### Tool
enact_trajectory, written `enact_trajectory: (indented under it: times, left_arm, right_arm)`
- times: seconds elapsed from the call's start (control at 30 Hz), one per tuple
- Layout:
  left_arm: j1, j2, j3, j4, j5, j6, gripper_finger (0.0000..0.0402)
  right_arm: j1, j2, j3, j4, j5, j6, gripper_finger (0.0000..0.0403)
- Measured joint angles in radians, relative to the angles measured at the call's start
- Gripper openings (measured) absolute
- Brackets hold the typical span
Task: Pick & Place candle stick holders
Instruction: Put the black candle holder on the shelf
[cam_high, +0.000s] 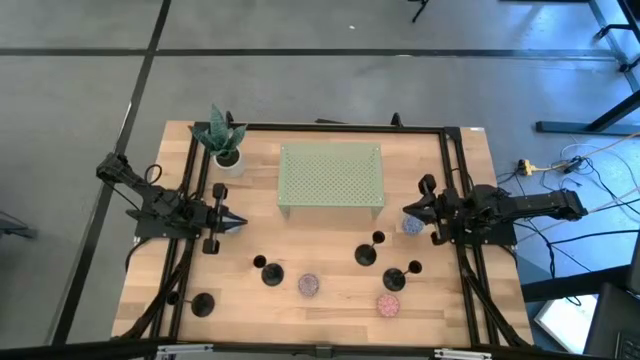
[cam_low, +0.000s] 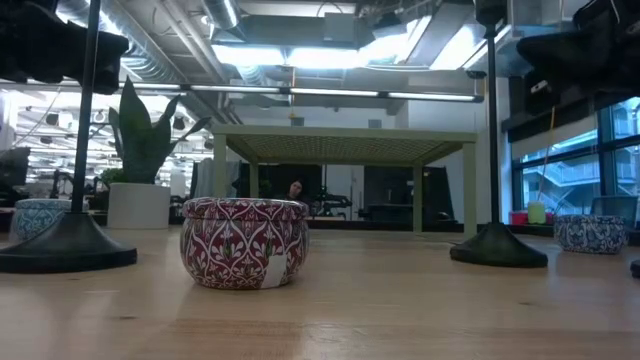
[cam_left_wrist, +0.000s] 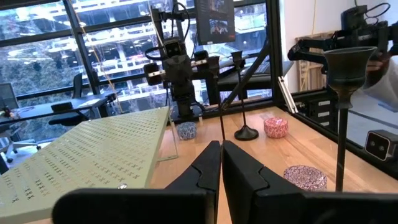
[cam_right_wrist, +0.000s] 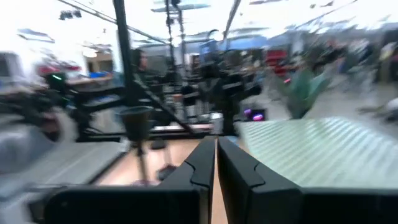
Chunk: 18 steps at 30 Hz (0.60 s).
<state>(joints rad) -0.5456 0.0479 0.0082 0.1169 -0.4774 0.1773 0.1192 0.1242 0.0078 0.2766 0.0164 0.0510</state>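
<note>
Several matte-black candle stick holders stand on their disc bases on the near half of the wooden table: one near the left front corner (cam_high: 203, 304), one left of centre (cam_high: 268, 271), and two right of centre (cam_high: 367, 253) (cam_high: 396, 278). My left gripper (cam_high: 232, 222) hovers shut at the table's left side, pointing level toward the right, with a holder's cup (cam_left_wrist: 341, 62) close by in its wrist view. My right gripper (cam_high: 408, 212) hovers shut at the right side, pointing left, with a holder (cam_right_wrist: 138, 124) ahead of it. Neither touches anything.
A green perforated riser (cam_high: 331, 178) stands at the far centre, and a potted plant (cam_high: 222, 140) at the far left corner. Speckled pucks lie among the holders: pinkish grey (cam_high: 308, 285), pink (cam_high: 388, 304), and blue (cam_high: 413, 226) just under my right gripper. A black frame rims the table (cam_high: 455, 170).
</note>
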Motion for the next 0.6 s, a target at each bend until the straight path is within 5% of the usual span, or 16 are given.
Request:
enact_trajectory:
  times: [0.23,0.43,0.6]
  left_arm:
    - [0.000,0.000,0.000,0.111,-0.022,-0.006,0.0010]
    - [0.000,0.000,0.000,0.139,-0.004,-0.076,0.0013]
    - [0.000,0.001,0.024,0.145,0.047,-0.078,0.0039]
  right_arm:
    - [0.000,0.000,0.000,0.164,0.087,-0.134,0.0023]
    - [0.000,0.000,0.000,0.198,0.015,-0.069,0.0028]
    - [0.000,0.001,0.000,0.205,-0.020,-0.032,0.0068]
